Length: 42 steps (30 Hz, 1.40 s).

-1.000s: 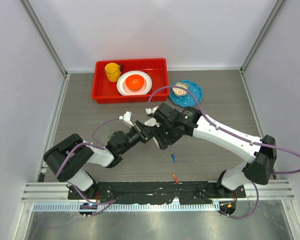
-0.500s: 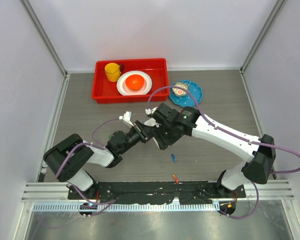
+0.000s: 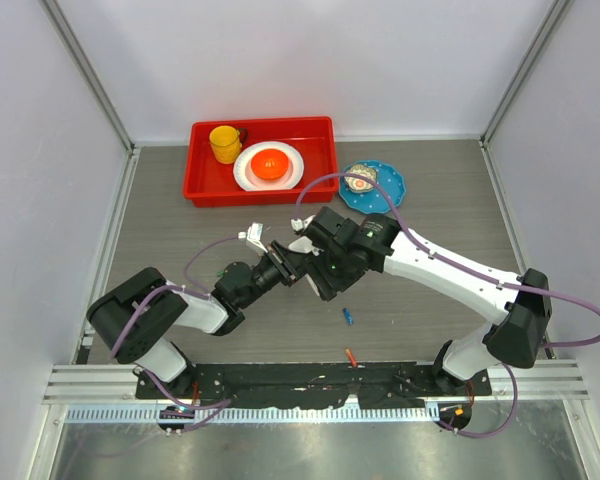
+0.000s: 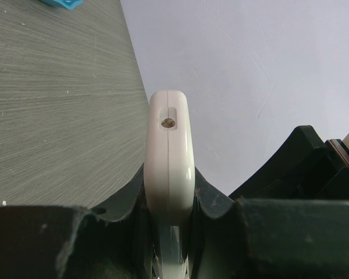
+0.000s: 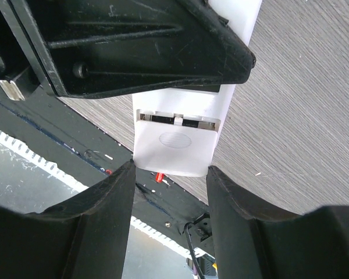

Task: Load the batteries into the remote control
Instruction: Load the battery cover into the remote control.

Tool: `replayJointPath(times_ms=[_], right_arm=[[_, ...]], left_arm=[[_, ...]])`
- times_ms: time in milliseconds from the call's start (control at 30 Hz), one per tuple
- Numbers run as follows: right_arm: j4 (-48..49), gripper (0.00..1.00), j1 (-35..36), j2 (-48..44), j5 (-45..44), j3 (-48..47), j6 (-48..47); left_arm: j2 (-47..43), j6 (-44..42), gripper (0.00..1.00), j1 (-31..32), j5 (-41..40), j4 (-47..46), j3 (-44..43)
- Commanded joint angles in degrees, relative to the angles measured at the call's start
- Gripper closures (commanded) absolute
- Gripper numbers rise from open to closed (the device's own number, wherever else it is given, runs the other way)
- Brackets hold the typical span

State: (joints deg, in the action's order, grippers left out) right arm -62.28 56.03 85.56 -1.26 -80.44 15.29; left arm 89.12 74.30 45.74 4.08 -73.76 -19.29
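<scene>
The white remote control stands edge-on between the jaws of my left gripper, which is shut on it. From the right wrist, its plain back faces me, with a dark slot showing above the battery cover. My right gripper has a fingertip against each side of that cover end. In the top view both grippers meet above the table's middle, hiding most of the remote. A blue battery and a red battery lie on the table nearer the bases. The red battery peeks out below the remote.
A red tray at the back holds a yellow cup and a white plate with an orange bowl. A blue plate sits to its right. Metal rails edge the table on both sides.
</scene>
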Motion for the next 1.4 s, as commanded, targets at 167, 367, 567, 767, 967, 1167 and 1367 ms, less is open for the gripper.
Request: replayJointPath(times_ms=[167, 367, 567, 767, 967, 1167, 1367], right_arm=[[-0.56, 0.99, -0.04, 0.75, -0.33, -1.29, -1.14], [-0.38, 0.99, -0.04, 1.28, -1.2, -1.56, -1.4], [-0.38, 0.99, -0.13, 1.54, -1.82, -2.17, -1.58], [-0.38, 0.99, -0.13, 1.8, -2.34, -2.96, -1.75], [-0.38, 0.99, -0.31, 1.81, -2.35, -2.88, -1.75], [-0.38, 0.99, -0.4, 1.45, -2.52, -2.79, -1.58], [0.67, 0.99, -0.57, 0.84, -3.92, -2.79, -0.79]], left_arm=[[-0.09, -0.48, 1.0, -0.21, 0.76, -14.84, -0.66], [-0.18, -0.04, 1.0, -0.12, 2.25, -14.84, -1.1], [-0.62, -0.21, 1.0, 0.14, 3.13, -14.84, -1.1], [-1.05, -0.56, 1.0, 0.84, 3.66, -14.84, -1.01], [-1.84, -0.91, 1.0, 1.2, 3.75, -14.84, -0.84], [-2.02, -1.0, 1.0, 1.37, 3.04, -14.84, -0.58], [-1.67, -0.83, 1.0, 1.46, 2.95, -14.84, -0.57]])
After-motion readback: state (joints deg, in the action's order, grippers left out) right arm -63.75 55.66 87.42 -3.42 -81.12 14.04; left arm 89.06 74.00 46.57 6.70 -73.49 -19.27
